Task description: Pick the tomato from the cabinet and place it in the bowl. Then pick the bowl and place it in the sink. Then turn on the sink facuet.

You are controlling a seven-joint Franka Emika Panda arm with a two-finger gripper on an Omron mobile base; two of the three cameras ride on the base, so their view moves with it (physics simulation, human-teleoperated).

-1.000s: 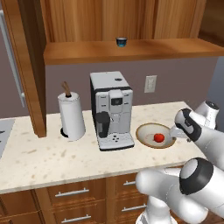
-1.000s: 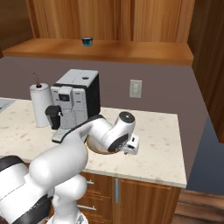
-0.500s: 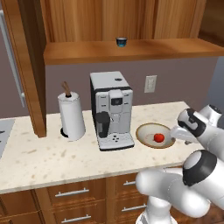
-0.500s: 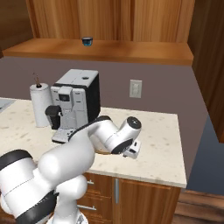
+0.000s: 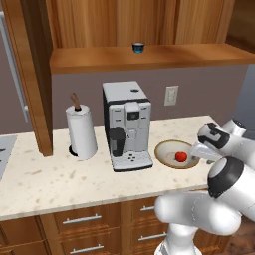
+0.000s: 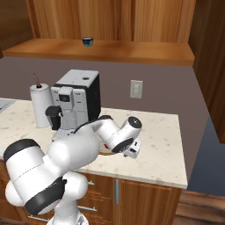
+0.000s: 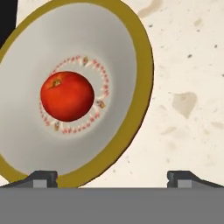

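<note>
**Q:** Which step of the task is in hand?

**A:** The tomato [image 7: 67, 96] already lies in the centre of the bowl [image 7: 127, 65], so the first step appears complete. The bowl rests on the tabletop [image 5: 60, 174], just right of the coffee machine [image 5: 127, 124]. The hand [image 7: 112, 177] hovers over the bowl's near rim, jaws spread wide and holding nothing; one fingertip [image 7: 43, 177] sits over the rim, the other [image 7: 181, 177] over bare tabletop. This reads as the approach to picking up the bowl.

**Q:** What does the next move call for?

**A:** Probably a descent that brings the rim between the jaws, then a closing on the thin wall. The bowl should be carried level, since the tomato is loose and round. The sink lies to the left, where a grey edge [image 5: 4, 149] shows at the border of the left base view.

**Q:** What of materials and shapes?

**A:** The bowl is wide and shallow, cream inside with a ring of small red marks around its floor, and has a mustard-tan rim; it looks like glazed ceramic. The tomato is a glossy red ball with a small stem scar. The tabletop is pale speckled stone. Behind stand a white paper towel roll [image 5: 82, 132] on its holder and the boxy grey-and-black machine. Above, the warm brown wooden cabinet [image 5: 149, 56] shelf carries a small dark blue cup [image 5: 138, 47].
</note>
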